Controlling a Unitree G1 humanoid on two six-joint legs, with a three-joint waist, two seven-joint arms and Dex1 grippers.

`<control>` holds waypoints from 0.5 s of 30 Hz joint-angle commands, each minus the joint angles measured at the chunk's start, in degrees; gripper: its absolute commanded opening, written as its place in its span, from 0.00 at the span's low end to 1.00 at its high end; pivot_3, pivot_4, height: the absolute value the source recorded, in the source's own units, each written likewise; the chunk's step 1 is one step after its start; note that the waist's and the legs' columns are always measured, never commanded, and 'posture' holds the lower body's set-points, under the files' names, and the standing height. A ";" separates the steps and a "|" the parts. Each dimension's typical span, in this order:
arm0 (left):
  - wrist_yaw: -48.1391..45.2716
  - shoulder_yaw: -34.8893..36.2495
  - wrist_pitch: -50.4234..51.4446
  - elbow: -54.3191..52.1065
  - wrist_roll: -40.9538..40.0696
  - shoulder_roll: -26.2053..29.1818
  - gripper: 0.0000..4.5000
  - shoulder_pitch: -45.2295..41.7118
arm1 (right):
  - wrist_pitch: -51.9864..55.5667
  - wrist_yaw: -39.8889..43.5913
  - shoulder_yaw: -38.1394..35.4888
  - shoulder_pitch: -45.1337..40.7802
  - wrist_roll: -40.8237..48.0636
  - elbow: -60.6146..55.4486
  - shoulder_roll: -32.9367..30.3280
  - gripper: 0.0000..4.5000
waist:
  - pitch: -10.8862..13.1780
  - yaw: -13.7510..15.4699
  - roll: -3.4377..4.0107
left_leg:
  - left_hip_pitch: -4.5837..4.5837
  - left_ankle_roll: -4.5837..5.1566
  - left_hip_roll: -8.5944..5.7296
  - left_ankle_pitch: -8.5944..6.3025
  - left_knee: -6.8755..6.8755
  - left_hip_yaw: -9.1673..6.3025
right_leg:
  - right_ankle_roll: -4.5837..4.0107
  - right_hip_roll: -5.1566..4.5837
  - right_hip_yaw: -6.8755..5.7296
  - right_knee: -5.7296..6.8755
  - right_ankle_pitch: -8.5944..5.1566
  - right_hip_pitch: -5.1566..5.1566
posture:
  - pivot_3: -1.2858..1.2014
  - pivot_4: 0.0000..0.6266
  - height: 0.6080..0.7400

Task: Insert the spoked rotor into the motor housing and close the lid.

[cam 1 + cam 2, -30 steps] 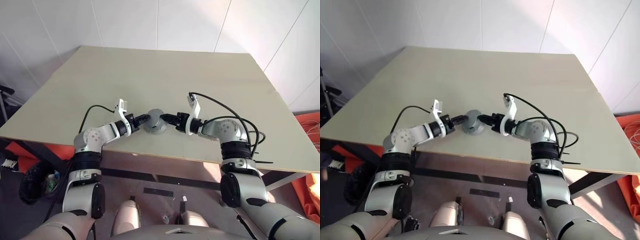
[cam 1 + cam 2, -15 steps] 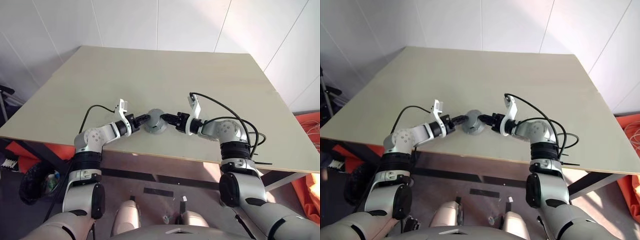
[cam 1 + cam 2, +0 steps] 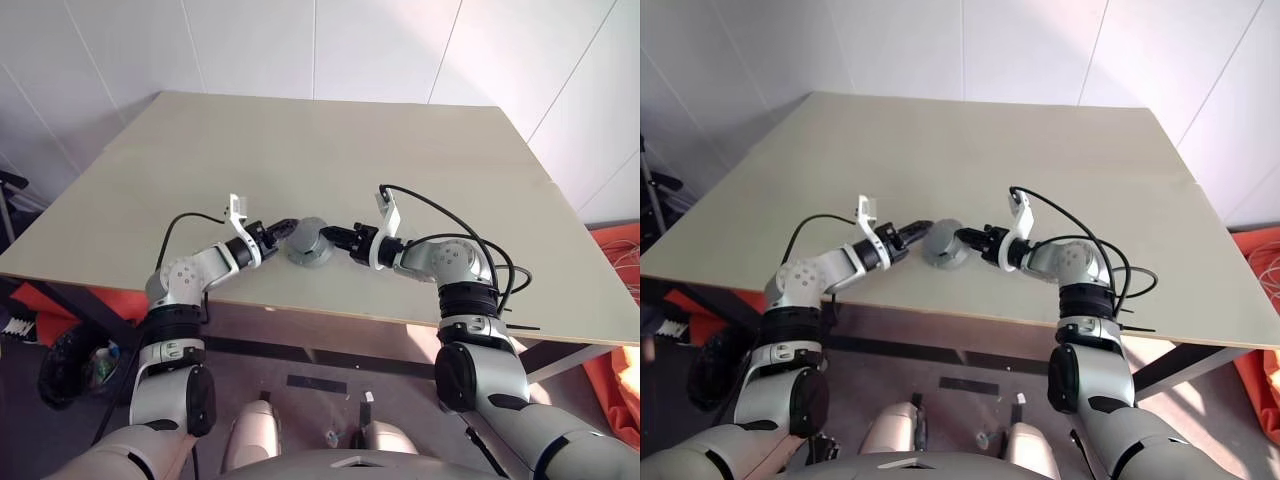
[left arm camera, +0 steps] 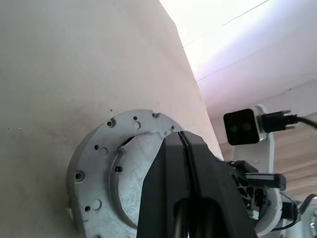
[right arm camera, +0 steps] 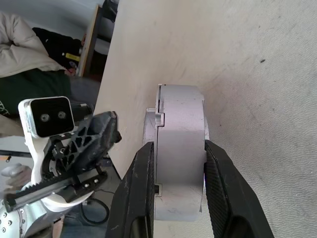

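Grey round motor housing (image 5: 181, 148) lies roughly flat, lid (image 4: 99, 168) fitted.

Surface (image 3: 330, 150): pale beige top, roughly square, w/ white tiled walls behind its far and side edges. One grey round metal assy (image 3: 310, 243) on it, near the front edge, approx mid-width. Whether it sits flat or is tipped up a bit: can't tell from the head views. In the right wrist view it's a thick grey drum w/ a thinner flanged disc against one face. Left wrist view: the flange has small holes round its rim.
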 commanded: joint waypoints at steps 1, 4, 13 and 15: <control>0.73 4.89 -0.39 -2.16 -6.26 -0.15 0.00 -2.36 | -0.37 -1.24 -2.53 -2.84 2.48 1.13 0.98 0.26 | 0.00 -0.01 0.00 | 0.00 0.00 0.00 0.00 0.00 0.00 | -0.02 0.00 0.00 0.00 -0.01 0.00 | 0.52 0.00 1.00; 1.52 4.86 -0.48 -2.23 -6.62 0.08 0.00 -2.09 | -0.28 -2.78 -6.36 -4.40 4.21 3.51 1.47 0.26 | 0.00 0.02 0.00 | 0.01 0.00 0.00 0.00 0.01 0.00 | -0.09 0.00 0.00 0.01 -0.03 0.00 | 0.52 0.00 1.00; 2.37 4.54 -0.68 -2.65 -7.68 -0.24 0.00 -1.40 | -3.66 -8.17 -17.89 -8.70 10.99 8.01 2.55 0.26 | 0.01 0.51 -0.01 | -0.50 0.02 -0.01 -0.01 0.09 -0.01 | 0.15 -0.01 -0.08 -0.01 0.11 -0.34 | 0.52 0.00 1.00; 2.51 5.12 -0.97 -2.33 -8.43 -0.40 0.00 -1.49 | -4.90 -9.34 -19.71 -9.38 12.33 8.55 2.72 0.26 | 0.01 0.55 -0.01 | -0.55 0.07 -0.01 -0.04 0.10 -0.01 | 0.17 -0.01 -0.10 -0.02 0.12 -0.37 | 0.52 0.00 1.00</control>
